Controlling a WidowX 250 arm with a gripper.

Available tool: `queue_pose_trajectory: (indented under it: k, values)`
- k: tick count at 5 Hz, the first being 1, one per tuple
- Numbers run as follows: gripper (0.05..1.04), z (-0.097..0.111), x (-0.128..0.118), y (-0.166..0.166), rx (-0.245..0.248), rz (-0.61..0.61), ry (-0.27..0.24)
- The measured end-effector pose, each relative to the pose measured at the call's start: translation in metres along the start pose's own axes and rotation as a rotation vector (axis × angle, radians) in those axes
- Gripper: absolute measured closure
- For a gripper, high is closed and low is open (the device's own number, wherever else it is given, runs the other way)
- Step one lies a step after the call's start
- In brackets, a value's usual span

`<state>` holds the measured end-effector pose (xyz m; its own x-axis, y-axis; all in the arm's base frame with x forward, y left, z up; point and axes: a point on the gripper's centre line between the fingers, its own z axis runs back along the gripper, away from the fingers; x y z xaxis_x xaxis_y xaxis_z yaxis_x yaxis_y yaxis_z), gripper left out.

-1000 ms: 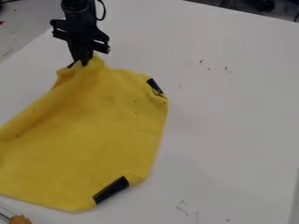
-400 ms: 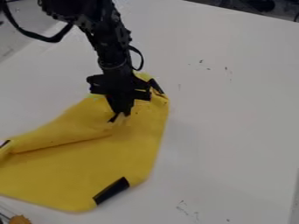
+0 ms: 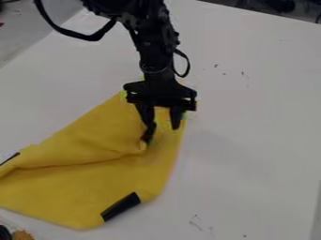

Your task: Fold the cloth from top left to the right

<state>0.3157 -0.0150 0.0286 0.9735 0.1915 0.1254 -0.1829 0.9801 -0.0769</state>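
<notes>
So the gripper is hanging right over the upper right part of the cloth, and its two fingers are standing wide apart. It doesn't look like it's gripping anything, though the finger toward the view's left is sitting so close to a rumpled bit of yellow fabric that I can't tell if they're touching.

The big thing for the next move imo: most of the cloth is lying down and to the left of the gripper in the view, with its long axis running from lower left up to upper right. Only one arm is here, so it's doing all the work, and it's hanging over the upper right end. The flap is looking partly folded, with a soft crease slanting toward the fingers. My guess is the corner is getting let go about here, and the arm is needing to lift clear without snagging it.

Material-wise, the cloth is looking soft, matte and floppy, kinda lopsided in outline. A dark, strip-like patch is crossing its bottom corner, and another dark patch is showing at the far left. Under it all, the smooth pale table is showing small dark scuffs. A bumpy orange-brown thing is sitting near the bottom left.
</notes>
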Motion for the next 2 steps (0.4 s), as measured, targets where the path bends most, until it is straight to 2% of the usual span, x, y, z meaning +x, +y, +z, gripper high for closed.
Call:
queue_pose_trajectory:
  k: [1,2]
  values:
    - [0.077,0.006,-0.006,-0.032,0.003,0.055,0.022]
    - [0.079,0.014,-0.004,-0.048,0.043,0.067,0.009]
